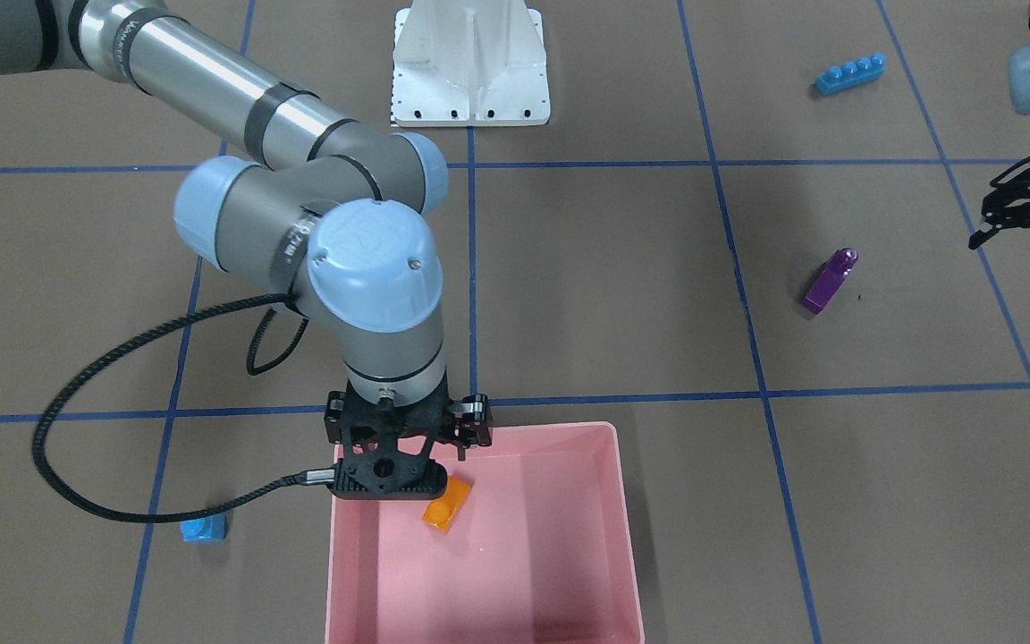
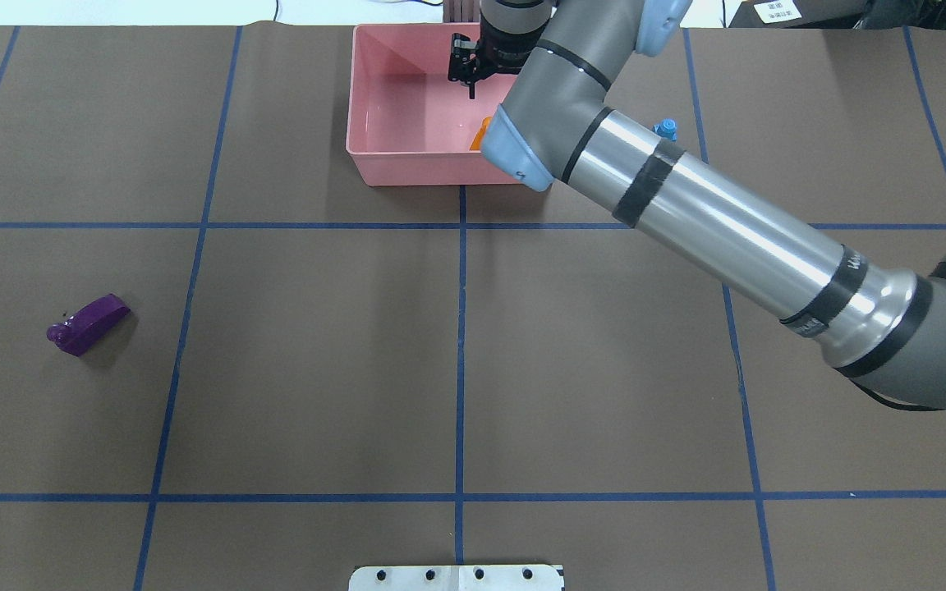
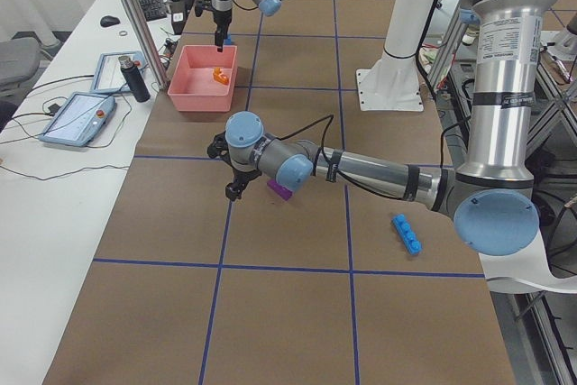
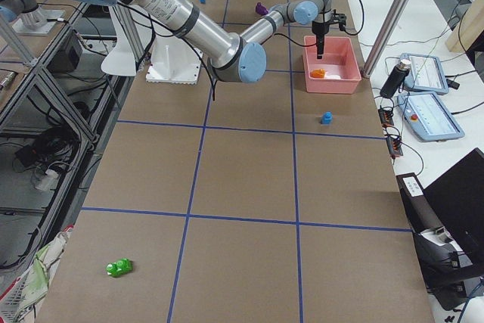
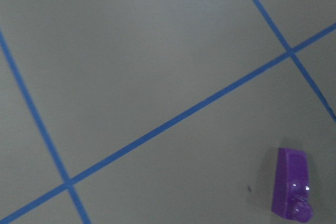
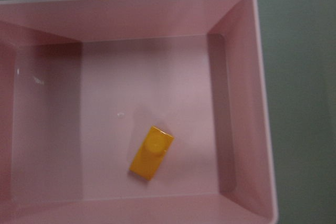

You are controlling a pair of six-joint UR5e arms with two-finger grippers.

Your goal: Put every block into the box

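Pink box (image 1: 628, 537) nearest in front view; orange block (image 1: 445, 512) loose on its floor, so right gripper (image 1: 388, 478) above holds nothing, finger gap hidden, can't tell; left gripper (image 1: 1008, 266) spread, purple block (image 1: 830, 281) at its 9 o'clock, likely next; light-blue block (image 1: 203, 529) outside, box's 9 o'clock.

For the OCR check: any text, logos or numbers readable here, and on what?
None can be read.
Print on the right arm's black band: too small.
Print on its wrist ring: blurred.
White label beyond the table: too small.
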